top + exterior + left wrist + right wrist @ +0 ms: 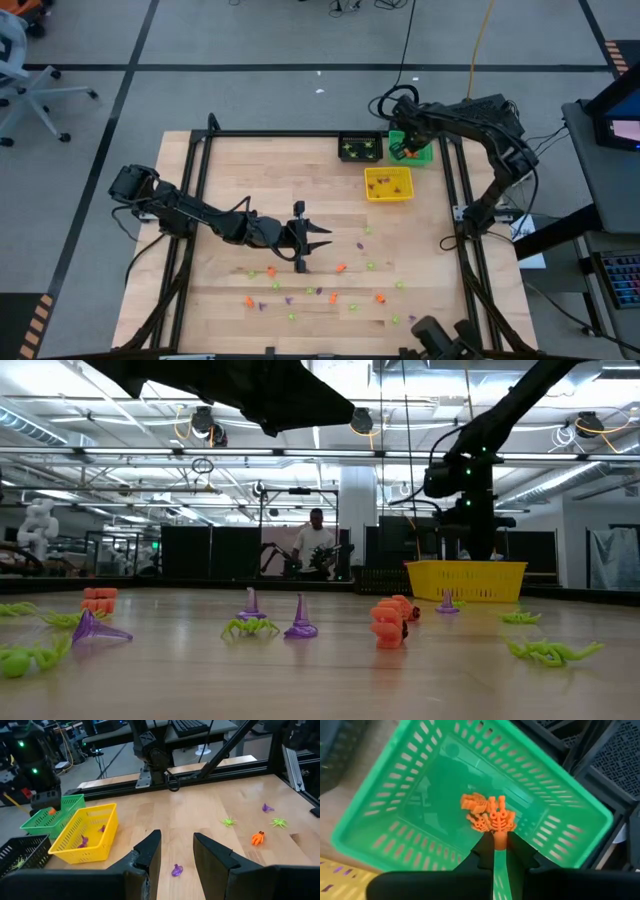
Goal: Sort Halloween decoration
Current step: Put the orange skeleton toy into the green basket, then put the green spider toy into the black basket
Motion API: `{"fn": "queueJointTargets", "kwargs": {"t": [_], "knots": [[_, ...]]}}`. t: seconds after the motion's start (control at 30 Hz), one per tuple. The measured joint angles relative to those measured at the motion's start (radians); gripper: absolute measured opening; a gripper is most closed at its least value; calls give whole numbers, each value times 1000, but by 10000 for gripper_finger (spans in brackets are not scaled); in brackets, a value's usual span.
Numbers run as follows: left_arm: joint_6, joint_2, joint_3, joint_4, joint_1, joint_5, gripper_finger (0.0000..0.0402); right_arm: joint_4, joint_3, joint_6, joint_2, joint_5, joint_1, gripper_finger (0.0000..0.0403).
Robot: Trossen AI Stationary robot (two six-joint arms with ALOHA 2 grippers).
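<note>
Step in hand: drop-off. Right gripper (499,845) clenched on orange trinket (498,820), hovering over green bin (418,152); next move calls for release. Left gripper (176,851) parted, empty, above purple trinket (176,869) mid-table. 3 bins: black bin (359,148), green, yellow bin (389,184). Several purple pieces visible in yellow.

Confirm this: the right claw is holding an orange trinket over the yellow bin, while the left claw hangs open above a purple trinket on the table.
Not quite. The right claw holds its orange trinket over the green bin, not the yellow one, as the right wrist view shows. The rest stands: the left claw hangs open above a purple trinket on the table.
</note>
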Motion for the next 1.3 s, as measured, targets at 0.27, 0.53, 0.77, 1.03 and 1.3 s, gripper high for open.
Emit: {"fn": "queueJointTargets", "kwargs": {"t": [0.27, 0.53, 0.77, 1.03, 1.3], "knots": [[0, 0, 0, -1, -1, 14, 114, 35, 0, -2, 16, 0, 0, 34], [-2, 0, 0, -1, -1, 14, 114, 17, 0, 6, 16, 0, 0, 104], [-2, 0, 0, -10, -1, 14, 114, -41, 0, 31, -63, 1, 57, 129], [-2, 0, 0, -28, -1, 13, 114, -138, 0, 116, -273, 6, 205, 129], [-2, 0, 0, -47, -4, 13, 114, -54, -101, 234, -488, -40, 554, 130]]}}
